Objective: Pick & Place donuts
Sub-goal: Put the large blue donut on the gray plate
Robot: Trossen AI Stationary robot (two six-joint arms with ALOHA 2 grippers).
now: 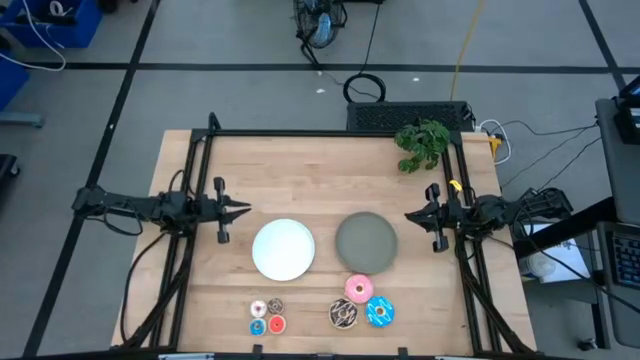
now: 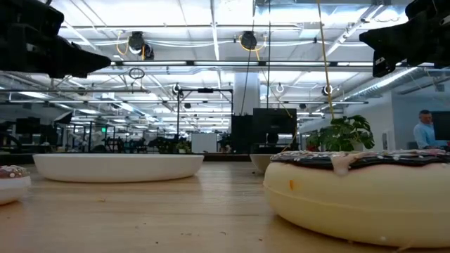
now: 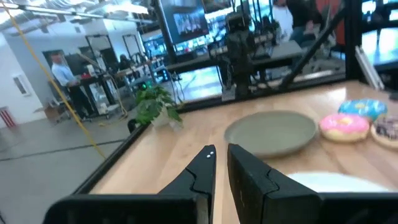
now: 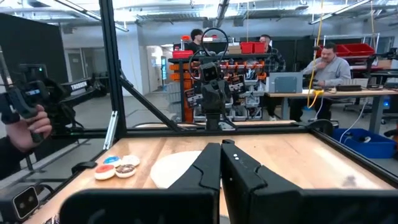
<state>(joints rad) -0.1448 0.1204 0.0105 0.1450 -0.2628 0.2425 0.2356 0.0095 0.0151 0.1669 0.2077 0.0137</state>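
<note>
- Seven donuts are sitting along your table's near edge, at about 6 o'clock from the two plates.
- Your pink donut [image 1: 358, 289], blue sprinkled donut [image 1: 380, 313] and brown drizzled donut [image 1: 344, 315] are clustering just below the grey-green plate [image 1: 365, 241].
- Four tiny donuts [image 1: 266, 316] are lying below the white plate [image 1: 283, 249].
- Your left gripper [image 1: 240, 209] is hovering at 9 o'clock, jaws narrow and holding nothing.
- Your right gripper [image 1: 412, 214] is waiting at 3 o'clock, jaws likewise nearly closed and holding nothing.

- White plate [image 1: 283, 249] and grey-green plate [image 1: 366, 242] sit mid-frame.
- Pink donut [image 1: 359, 289], blue sprinkled donut [image 1: 380, 313], brown drizzled donut [image 1: 344, 315] lie lower right.
- Four tiny donuts [image 1: 267, 317] cluster lower left.
- Left gripper [image 1: 243, 209] and right gripper [image 1: 411, 214] flank the plates.
</note>
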